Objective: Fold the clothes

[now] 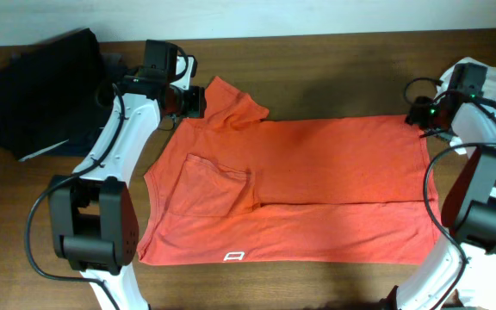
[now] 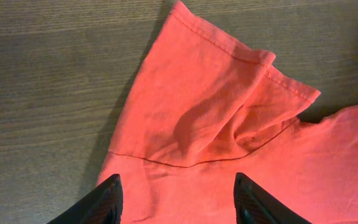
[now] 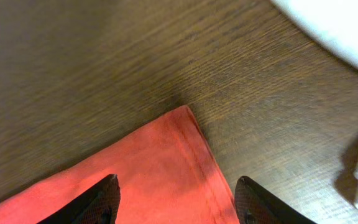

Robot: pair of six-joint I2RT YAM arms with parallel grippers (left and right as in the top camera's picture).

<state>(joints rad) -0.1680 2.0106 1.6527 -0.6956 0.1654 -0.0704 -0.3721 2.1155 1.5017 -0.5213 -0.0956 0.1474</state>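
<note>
Here, overhead: the red-orange T-shirt (image 1: pixel 334 172) is lying flat at centre frame on the surface (image 1: pixel 317 284), its long axis running left to right, sleeves at the left and hem right. The left tool (image 1: pixel 195 101) and right tool (image 1: pixel 420 116) are hovering at its upper corners.

Left wrist: the left tool (image 2: pixel 176 180) is standing open over the rumpled sleeve (image 2: pixel 210 93).

Right wrist: the right tool (image 3: pixel 176 182) is gaping, empty, above the hem corner (image 3: pixel 179 124).

The cloth is probably soft, light and limp, so pinching corners or seams is looking wisest.
</note>
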